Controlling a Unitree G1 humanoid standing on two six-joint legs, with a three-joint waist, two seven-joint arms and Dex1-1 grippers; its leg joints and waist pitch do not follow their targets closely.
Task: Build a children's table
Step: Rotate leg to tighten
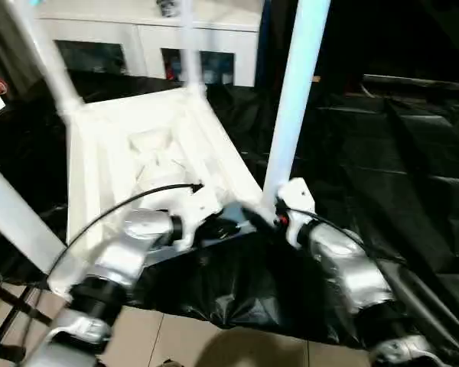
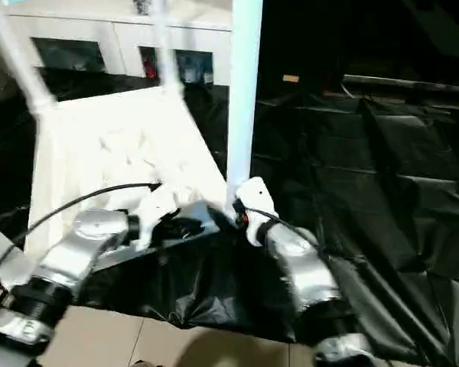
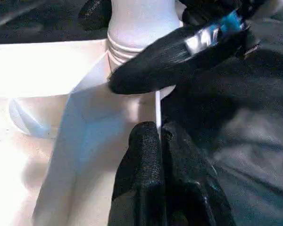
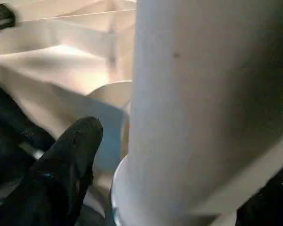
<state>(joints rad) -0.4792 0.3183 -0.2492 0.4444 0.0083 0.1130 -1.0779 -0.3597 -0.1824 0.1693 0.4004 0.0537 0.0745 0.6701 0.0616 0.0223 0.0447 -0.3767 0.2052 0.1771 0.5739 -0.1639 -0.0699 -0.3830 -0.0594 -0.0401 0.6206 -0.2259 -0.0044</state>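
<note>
The white children's table lies upside down on black sheeting, its ribbed underside [image 1: 138, 153] facing up. Legs stand in its corner sockets: two at the far corners [image 1: 50, 65] [image 1: 190, 46], one at the near left [image 1: 15, 222], one at the near right [image 1: 294, 99]. My left gripper [image 1: 241, 218] is shut on the thin rim of the top [image 3: 156, 106], just beside the near right socket. My right gripper [image 1: 279, 212] is around the base of the near right leg [image 4: 198, 103], one finger [image 4: 70, 155] beside it and not pressing against its ringed foot [image 3: 132, 37].
A white cabinet with glass doors [image 1: 145, 38] stands behind the table. Black sheeting [image 1: 382, 153] covers the ground to the right. Light floor tiles [image 1: 183, 336] show at the near edge, with a black frame [image 1: 8, 306] at the lower left.
</note>
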